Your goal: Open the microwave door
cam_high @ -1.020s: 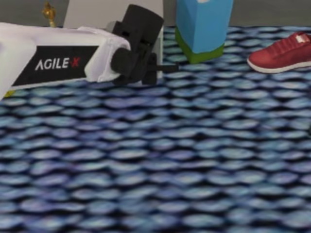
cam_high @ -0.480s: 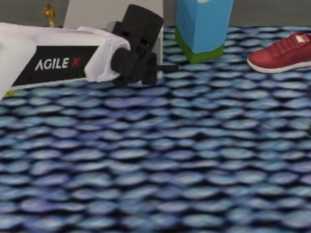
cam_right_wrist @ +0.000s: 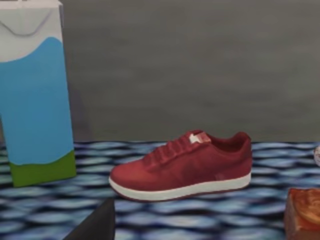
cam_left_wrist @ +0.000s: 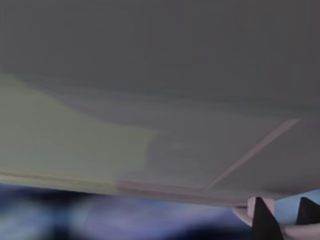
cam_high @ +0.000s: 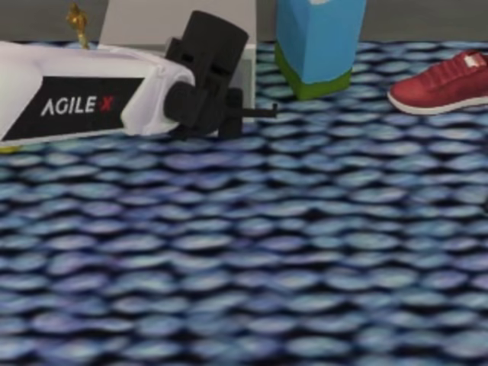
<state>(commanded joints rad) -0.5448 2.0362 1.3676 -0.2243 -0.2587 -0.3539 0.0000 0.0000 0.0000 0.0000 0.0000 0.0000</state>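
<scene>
The light-grey microwave [cam_high: 179,19] stands at the table's back left, mostly behind my left arm. Its door's pale edge [cam_high: 248,69] shows just right of the black wrist. My left gripper [cam_high: 258,111] is at that edge, near the door's lower right corner. In the left wrist view the microwave door [cam_left_wrist: 175,100] fills the frame, its greenish window [cam_left_wrist: 60,145] to one side. There my left gripper [cam_left_wrist: 285,220] has its dark fingertips [cam_left_wrist: 262,222] on either side of a pale handle piece [cam_left_wrist: 248,209], shut on it. Only a dark part of my right gripper [cam_right_wrist: 100,222] shows.
A tall blue-and-green carton [cam_high: 316,42] stands just right of the microwave. A red shoe [cam_high: 442,80] lies at the back right. A small gold figure [cam_high: 76,19] stands at the back left. An orange-brown block [cam_right_wrist: 305,212] sits near the shoe. Blue woven cloth [cam_high: 252,252] covers the table.
My left arm has drawn back to the left and its wrist has turned a little. The gripper stays at the door's edge.
</scene>
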